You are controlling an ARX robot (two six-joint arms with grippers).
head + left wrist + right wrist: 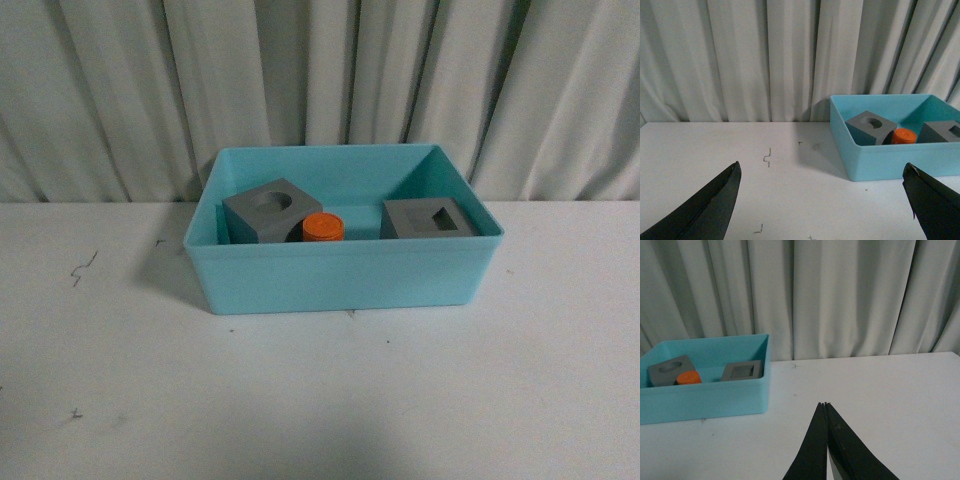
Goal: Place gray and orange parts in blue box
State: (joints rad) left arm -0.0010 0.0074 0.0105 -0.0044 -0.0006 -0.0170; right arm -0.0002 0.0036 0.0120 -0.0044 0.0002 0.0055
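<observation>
On the white table (120,400), toward its far edge by the pale pleated curtain (100,90), sits the large turquoise plastic bin with sloped walls (340,285), and everything I was asked to move already lies inside it. Going from left to right in the front view: the matte gray cube with the round recess in its top (270,212) rests tilted near the bin's left wall; just beside it, touching or nearly so, stands the small orange cylinder (324,229); then, apart from both, the matte gray cube with the rectangular recess (437,218) sits upright near the right wall. I see no part left out on the table, only a few dark scuff marks (82,268) toward its left edge. My left claw (822,200) hangs over the bare table to the left of the bin, its two dark fingers spread wide with nothing between them. My right claw (826,440) hangs over the table to the right of the bin, its fingers pressed together on nothing. By my judgement the placing is finished; what remains, if anything, is only to keep both arms clear of the bin.
</observation>
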